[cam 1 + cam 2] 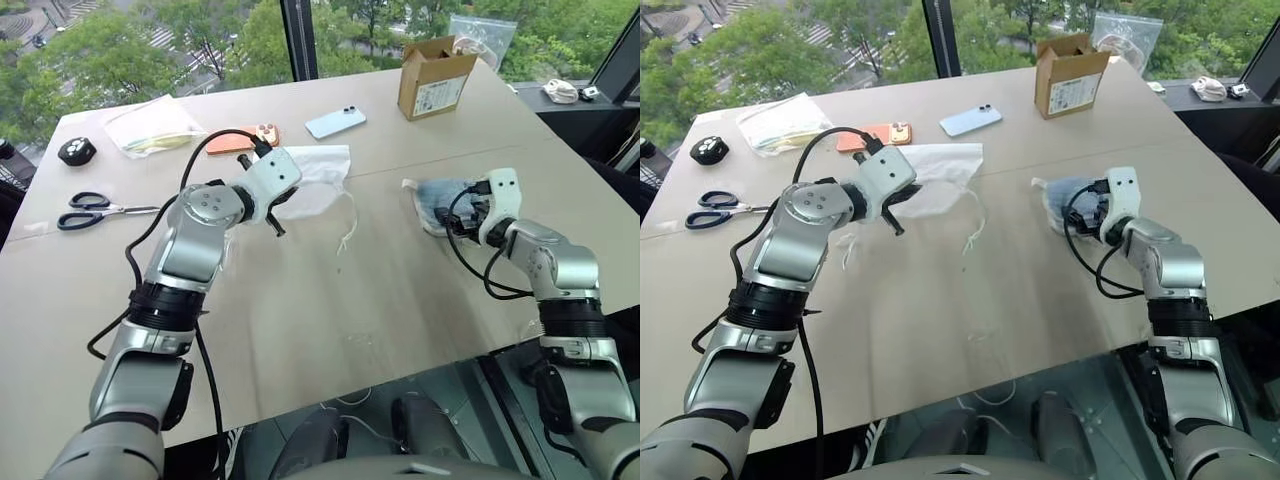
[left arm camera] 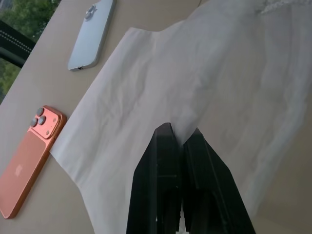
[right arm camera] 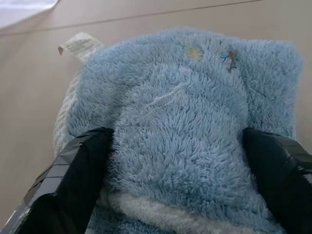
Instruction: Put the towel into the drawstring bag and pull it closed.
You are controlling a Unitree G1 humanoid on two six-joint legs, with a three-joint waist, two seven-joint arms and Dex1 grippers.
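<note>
The white drawstring bag (image 1: 318, 172) lies at the middle of the table, with thin cords (image 1: 348, 232) trailing from its mouth toward me. My left gripper (image 1: 277, 222) is shut, and its black fingertips (image 2: 165, 134) pinch the bag's cloth. The light blue towel (image 1: 436, 200) lies folded on the right side of the table, with a small white tag (image 3: 78, 45) at one edge. My right gripper (image 3: 175, 175) is open, one finger on each side of the towel.
Scissors (image 1: 95, 210), a black puck (image 1: 77, 150) and a clear plastic bag (image 1: 150, 130) sit at the left. An orange phone (image 1: 245, 140) and a pale blue phone (image 1: 335, 122) lie behind the bag. A cardboard box (image 1: 435, 78) stands at the back right.
</note>
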